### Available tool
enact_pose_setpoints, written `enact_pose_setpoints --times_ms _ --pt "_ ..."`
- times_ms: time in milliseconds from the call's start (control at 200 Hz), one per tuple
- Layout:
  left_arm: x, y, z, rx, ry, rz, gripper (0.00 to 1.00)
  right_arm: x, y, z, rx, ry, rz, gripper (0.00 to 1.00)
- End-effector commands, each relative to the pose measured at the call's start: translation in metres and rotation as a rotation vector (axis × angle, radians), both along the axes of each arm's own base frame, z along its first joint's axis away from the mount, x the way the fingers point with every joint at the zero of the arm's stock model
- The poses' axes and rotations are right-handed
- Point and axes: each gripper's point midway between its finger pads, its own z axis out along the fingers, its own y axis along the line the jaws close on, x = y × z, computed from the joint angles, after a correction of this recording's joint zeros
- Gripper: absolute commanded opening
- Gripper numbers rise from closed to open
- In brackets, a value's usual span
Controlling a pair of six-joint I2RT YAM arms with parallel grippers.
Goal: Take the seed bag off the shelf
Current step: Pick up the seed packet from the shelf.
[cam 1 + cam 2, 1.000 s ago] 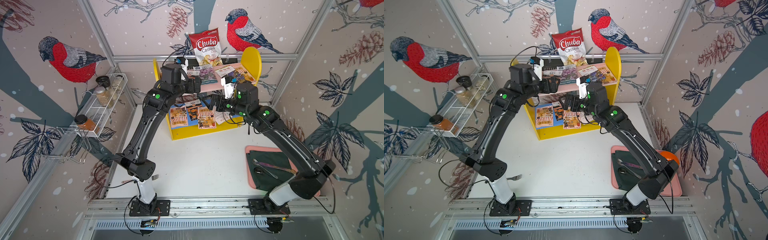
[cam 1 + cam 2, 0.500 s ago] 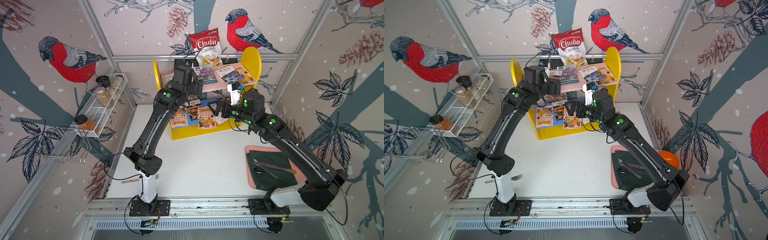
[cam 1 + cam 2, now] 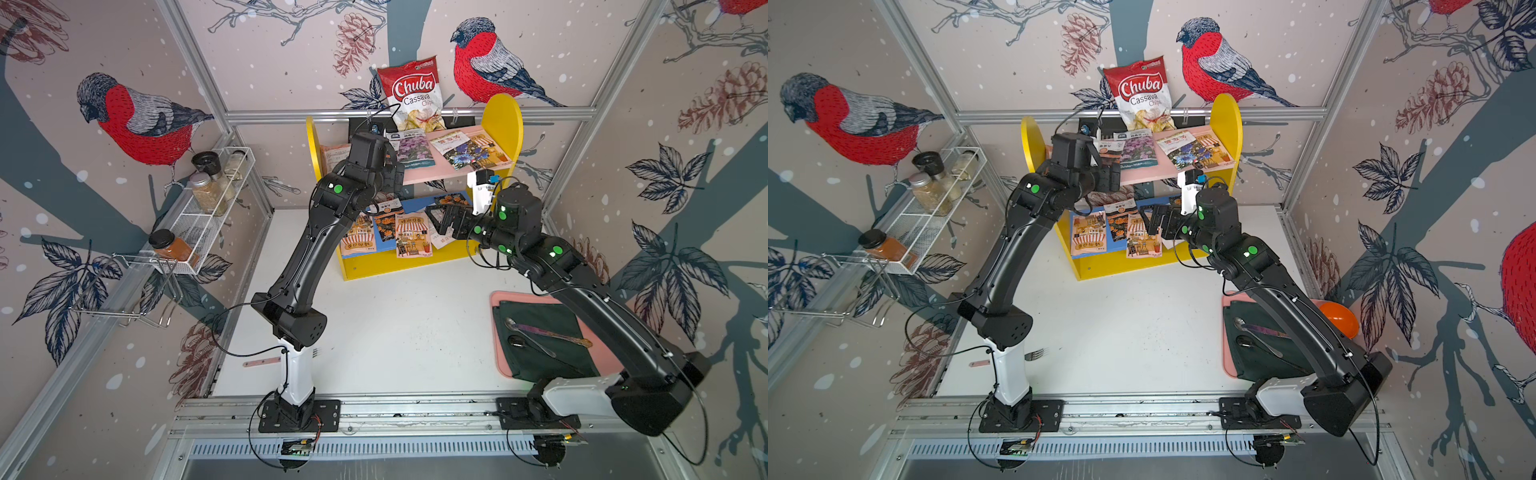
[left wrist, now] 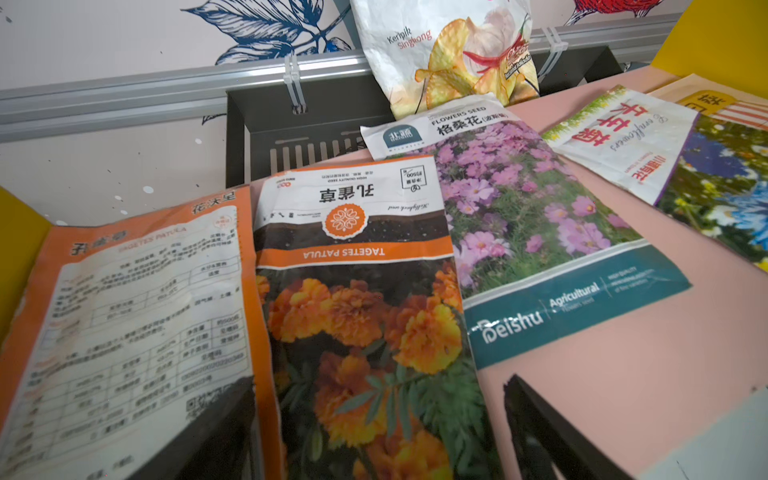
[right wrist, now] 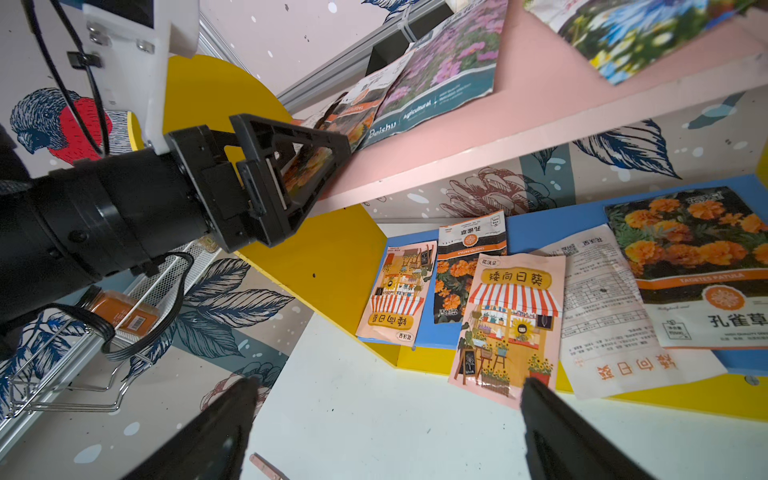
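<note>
Top views: the shelf [image 3: 503, 120] stands at the back of the white worktop [image 3: 395, 332]. The left hand [image 3: 1115, 178] is at the front edge of the pink upper board [image 3: 449, 173]. The right hand [image 3: 436, 218] sits lower, before the bottom tier.

Left wrist: the marigold seed bag [image 4: 361, 311] lies flat on the pink board and overlaps a purple-flower packet [image 4: 519, 216]. The left hand's fingers [image 4: 540, 428] are apart, astride the bag's near end.

Right wrist: the right hand's fingers [image 5: 224, 424] are wide apart above the worktop, nothing between them. Sunflower and marigold packets lie on the blue lower board [image 5: 552, 224]. The marigold seed bag's edge shows between the left hand's parted jaws.
</note>
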Motion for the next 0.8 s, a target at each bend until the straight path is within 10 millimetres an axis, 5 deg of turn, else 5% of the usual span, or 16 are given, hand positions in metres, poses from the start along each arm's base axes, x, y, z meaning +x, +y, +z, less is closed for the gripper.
enact_pose_setpoints --times_ms 0,455,795 --pt "-0.006 -0.004 -0.010 -0.022 0.054 -0.021 0.92 0.001 -0.001 0.012 0.029 -0.039 -0.005 1.00" --pt "-0.025 -0.032 -0.016 -0.146 0.147 -0.162 0.91 0.000 -0.006 0.012 0.040 -0.040 -0.008 1.00" --pt "-0.047 -0.039 0.004 -0.222 0.147 -0.241 0.90 0.002 -0.005 0.025 0.140 -0.030 0.039 1.00"
